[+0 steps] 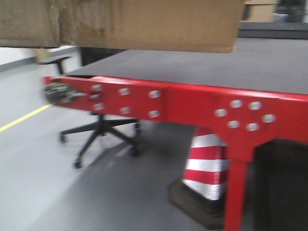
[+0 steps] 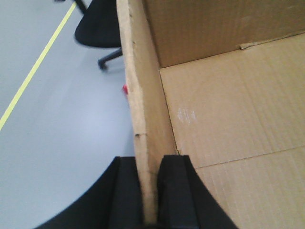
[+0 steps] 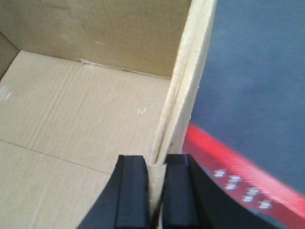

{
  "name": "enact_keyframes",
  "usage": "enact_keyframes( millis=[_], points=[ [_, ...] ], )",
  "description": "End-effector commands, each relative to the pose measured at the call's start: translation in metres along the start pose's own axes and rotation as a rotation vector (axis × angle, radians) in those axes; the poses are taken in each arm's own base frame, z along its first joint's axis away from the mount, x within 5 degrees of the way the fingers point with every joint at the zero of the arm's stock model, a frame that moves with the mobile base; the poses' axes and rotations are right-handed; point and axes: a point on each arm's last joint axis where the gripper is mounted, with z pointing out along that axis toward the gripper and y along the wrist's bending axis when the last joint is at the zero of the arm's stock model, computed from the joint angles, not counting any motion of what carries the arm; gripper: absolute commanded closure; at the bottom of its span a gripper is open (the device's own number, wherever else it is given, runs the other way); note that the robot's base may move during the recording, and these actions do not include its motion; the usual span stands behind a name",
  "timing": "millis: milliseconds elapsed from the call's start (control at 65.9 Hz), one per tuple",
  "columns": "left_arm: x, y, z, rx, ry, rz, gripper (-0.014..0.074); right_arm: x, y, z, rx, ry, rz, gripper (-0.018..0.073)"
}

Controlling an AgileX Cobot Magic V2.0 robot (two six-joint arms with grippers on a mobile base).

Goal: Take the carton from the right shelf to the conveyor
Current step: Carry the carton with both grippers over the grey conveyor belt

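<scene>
Currently the carton [image 1: 120,21] hangs between my two arms, clear of any support. My left gripper [image 2: 151,164] is closed down to the thickness of the carton's left wall, with one pad on the outer face and one on the inner face. My right gripper [image 3: 156,162] is clamped likewise on the right wall, whose top edge looks doubled and slightly split between the pads.

In the front view the carton's underside hangs above the conveyor [image 1: 231,62]. Its right lower corner stands over the dark belt. The left wrist view shows the left wall out over the grey floor [image 2: 57,143], above an office chair [image 2: 97,28]. The right wall sits about over the red front edge [image 3: 224,157].

Step in hand, by my judgement: transfer, with placement not yet done. The next move calls for the following:
- Shift the carton further over the belt until the whole base is above it.
- Hold both walls level.
- Lower until the base rests.
- Release both sides together.

Uneven release risks tipping the load off the red edge.
</scene>
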Motion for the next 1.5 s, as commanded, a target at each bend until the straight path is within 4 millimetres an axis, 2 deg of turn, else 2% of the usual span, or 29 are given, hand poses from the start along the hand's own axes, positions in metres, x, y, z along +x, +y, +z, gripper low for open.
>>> enact_keyframes(
  millis=[0,1487],
  points=[
    [-0.0026,0.0142,-0.0054,-0.122,-0.036,0.049,0.0615,-0.0049,-0.0041,-0.0082,0.033,-0.050,-0.040,0.0631],
    [-0.0036,0.0171,-0.0059,-0.155,-0.046,0.061,0.0615,-0.0049,-0.0041,-0.0082,0.033,-0.050,-0.040,0.0631]
  ],
)
